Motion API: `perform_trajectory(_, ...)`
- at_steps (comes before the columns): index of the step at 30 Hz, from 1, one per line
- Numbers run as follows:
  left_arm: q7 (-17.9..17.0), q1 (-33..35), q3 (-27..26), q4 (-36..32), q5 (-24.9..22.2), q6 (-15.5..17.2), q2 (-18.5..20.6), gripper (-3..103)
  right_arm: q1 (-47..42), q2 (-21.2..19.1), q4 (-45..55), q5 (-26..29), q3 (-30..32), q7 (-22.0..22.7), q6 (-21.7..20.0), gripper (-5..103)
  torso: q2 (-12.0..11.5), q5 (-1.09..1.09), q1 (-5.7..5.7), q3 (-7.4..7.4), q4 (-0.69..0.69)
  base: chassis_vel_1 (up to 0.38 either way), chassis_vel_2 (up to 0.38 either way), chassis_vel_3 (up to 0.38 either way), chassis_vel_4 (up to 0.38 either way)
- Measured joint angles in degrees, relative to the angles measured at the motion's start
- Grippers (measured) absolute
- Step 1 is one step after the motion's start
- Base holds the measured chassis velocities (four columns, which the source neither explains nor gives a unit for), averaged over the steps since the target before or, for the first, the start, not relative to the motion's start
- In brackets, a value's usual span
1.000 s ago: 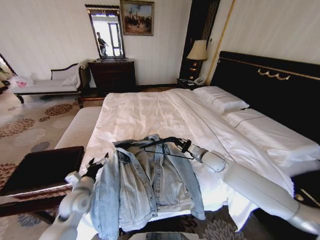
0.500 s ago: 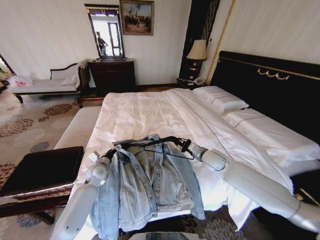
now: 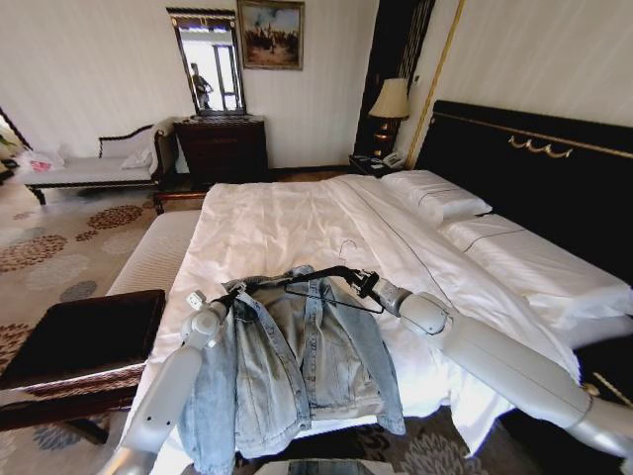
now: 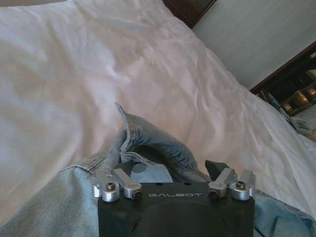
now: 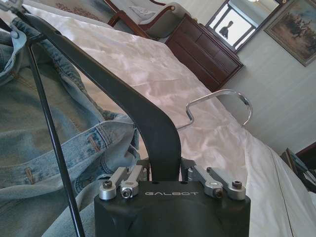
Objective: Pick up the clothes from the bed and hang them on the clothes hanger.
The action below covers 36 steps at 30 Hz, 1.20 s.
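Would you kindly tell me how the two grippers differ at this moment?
The right gripper is shut on the black clothes hanger, holding it above the denim jacket; the left gripper holds nothing visible and sits at the jacket's collar. The right reaches in from the headboard side, the left from the bench side. Both hover over the bed.

Against the far wall: a dark wooden dresser beneath a mirror, with a framed painting hung alongside. Lit lamp on a nightstand, chaise at left, patterned carpet underfoot.
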Motion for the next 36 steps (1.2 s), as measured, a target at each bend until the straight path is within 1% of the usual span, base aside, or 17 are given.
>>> perform_trajectory(3, -0.8, -0.3, -0.3, 1.1, 0.0, 0.7, -0.3, 69, -0.1, 0.0, -0.1, 0.0, 0.0, 0.0, 0.0, 31, 0.0, 0.00, -0.01, 0.00, 0.00, 0.000, 0.000, 0.000, 0.000)
perform_trajectory(5, -1.0, -0.3, -0.3, 1.3, 0.0, 0.9, -0.3, 69, -0.1, 0.0, -0.1, 0.1, 0.0, 0.0, 0.0, 31, 0.0, 0.00, -0.01, 0.00, 0.00, 0.000, 0.000, 0.000, 0.000)
perform_trajectory(6, -1.4, -0.6, -0.4, 1.8, -0.2, 1.3, -0.5, 58, 0.0, 0.1, -0.1, 0.2, 0.0, 0.1, 0.0, 31, 0.0, 0.00, -0.01, -0.01, 0.00, 0.000, 0.000, 0.000, 0.000)
perform_trajectory(7, -1.5, -0.7, -0.4, 1.9, -0.2, 1.5, -0.5, 58, 0.1, 0.1, -0.1, 0.3, 0.0, 0.1, 0.0, 31, 0.0, 0.00, -0.01, -0.01, 0.00, 0.000, 0.000, 0.000, 0.000)
perform_trajectory(9, -1.9, -0.9, -0.4, 2.0, -0.6, 1.8, -0.6, 47, 0.3, 0.1, 0.1, 0.6, 0.0, 0.2, 0.0, 31, 0.0, 0.00, -0.01, 0.00, 0.00, 0.000, 0.000, 0.000, 0.000)
perform_trajectory(10, -1.9, -0.9, -0.4, 2.0, -0.6, 1.8, -0.6, 47, 0.3, 0.1, 0.1, 0.6, 0.0, 0.2, 0.0, 31, 0.0, 0.00, -0.01, 0.00, 0.00, 0.000, 0.000, 0.000, 0.000)
perform_trajectory(13, -2.2, -0.7, -0.9, 1.8, -1.2, 1.8, -0.7, 31, 0.4, -0.3, 0.2, 0.8, 0.1, 0.2, 0.1, 31, 0.0, 0.00, -0.01, -0.01, -0.01, 0.000, 0.000, 0.000, 0.000)
perform_trajectory(16, -2.3, -0.4, -1.3, 1.8, -1.4, 1.8, -0.7, 26, 0.3, -0.5, 0.3, 0.8, 0.2, 0.2, 0.2, 31, 0.0, 0.00, -0.01, -0.01, 0.00, 0.000, 0.000, 0.000, 0.000)
perform_trajectory(18, -2.3, 0.6, -1.9, 1.0, -1.4, 1.8, -0.5, 10, 0.2, -0.6, 0.4, 0.8, 0.2, 0.1, 0.2, 31, 0.0, -0.01, -0.01, -0.01, -0.01, 0.000, 0.000, 0.000, 0.000)
perform_trajectory(20, -1.7, 3.0, -2.5, -2.0, -1.3, 1.9, 0.2, 1, 0.3, -0.5, 0.4, 1.1, 0.1, -0.1, 0.2, 31, 0.0, 0.00, -0.01, -0.01, 0.00, 0.000, 0.000, 0.000, 0.000)
perform_trajectory(21, -1.7, 3.0, -2.5, -2.0, -1.3, 1.9, 0.2, 1, 0.3, -0.5, 0.4, 1.1, 0.1, -0.1, 0.2, 31, 0.0, 0.00, -0.01, -0.01, 0.00, 0.000, 0.000, 0.000, 0.000)
perform_trajectory(22, -1.4, 4.1, -2.8, -3.4, -1.3, 2.3, 0.4, 11, 0.5, -0.3, 0.3, 1.1, -0.1, -0.2, 0.2, 31, 0.0, 0.00, -0.01, -0.01, 0.00, 0.000, 0.000, 0.000, 0.000)
perform_trajectory(25, -1.3, 4.7, -3.2, -4.1, -1.5, 2.5, 0.5, 16, 0.6, -0.3, 0.2, 1.2, -0.3, -0.2, 0.1, 31, 0.0, 0.00, -0.01, -0.01, 0.00, 0.000, 0.000, 0.000, 0.000)
perform_trajectory(28, -2.2, 4.9, -4.2, -4.9, -2.8, 2.9, 0.2, 32, 0.7, -0.3, 0.2, 1.2, -0.6, -0.3, 0.0, 31, 0.0, 0.00, -0.01, -0.01, 0.00, 0.000, 0.000, 0.000, 0.000)
perform_trajectory(31, -2.9, 4.5, -4.4, -5.0, -3.4, 3.6, 0.1, 38, 0.7, -0.4, 0.3, 1.2, -0.7, -0.3, -0.1, 31, 0.0, 0.00, -0.01, -0.01, 0.01, 0.000, 0.000, 0.000, 0.000)
perform_trajectory(35, -4.6, 1.9, -4.1, -4.1, -4.3, 4.3, -0.6, 60, 0.7, -0.7, 0.6, 1.4, -0.7, -0.4, -0.2, 31, 0.0, 0.00, -0.01, -0.01, 0.00, 0.000, 0.000, 0.000, 0.000)
perform_trajectory(36, -4.6, 1.9, -4.1, -4.1, -4.3, 4.3, -0.6, 60, 0.7, -0.7, 0.6, 1.4, -0.7, -0.4, -0.2, 31, 0.0, 0.00, -0.01, -0.01, 0.00, 0.000, 0.000, 0.000, 0.000)
